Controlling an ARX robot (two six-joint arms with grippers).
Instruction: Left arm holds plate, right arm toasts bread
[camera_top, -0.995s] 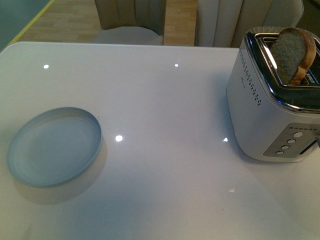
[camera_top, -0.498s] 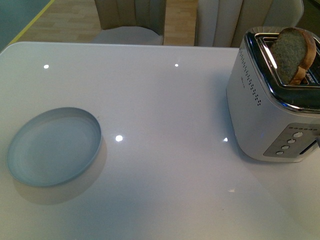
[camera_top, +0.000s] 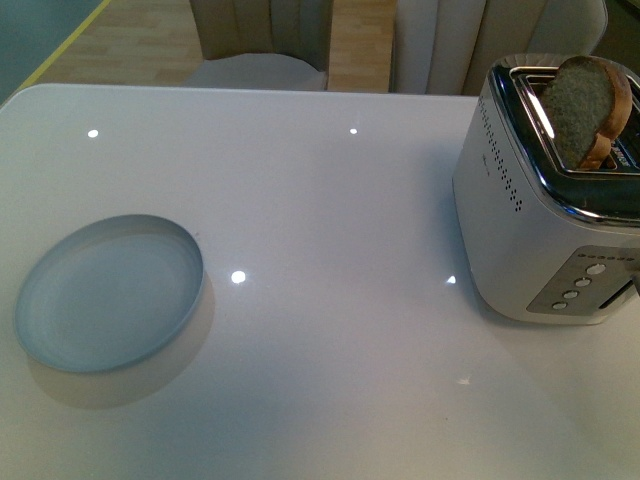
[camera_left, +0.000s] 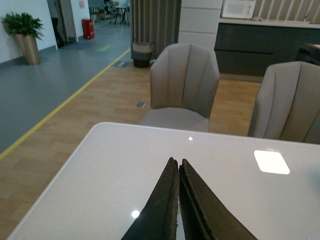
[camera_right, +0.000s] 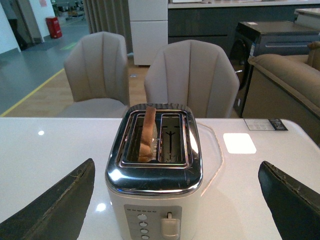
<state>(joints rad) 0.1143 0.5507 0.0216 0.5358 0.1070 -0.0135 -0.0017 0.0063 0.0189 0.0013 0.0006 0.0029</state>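
1. The white table (camera_top: 330, 220) carries everything: the toaster (camera_top: 545, 200) at its right side, the plate (camera_top: 105, 292) well apart at its left. Neither arm shows in the front view, so I judge the task to be at an early step, with nothing yet gripped.

2. The toaster, white with a chrome top, has 2 slots. The bread (camera_top: 588, 105) stands in 1 of them, sticking up high, and the lever (camera_right: 169, 223) on the front sits in its track; whether it is pressed down I cannot tell.

3. The plate is round, pale blue-grey, with a shallow raised rim, and lies flat and bare.

4. The bread is a tan-brown slice with a darker crust and rounded top, leaning slightly in its slot.

5. The right gripper (camera_right: 177, 200) is spread wide, facing the toaster head-on. Its next move, I judge, is toward the lever or the slice, calling for a centred approach.

6. The left gripper (camera_left: 178, 200) is clenched, fingers pressed together on nothing, above the table. It must spread before taking the plate's rim.
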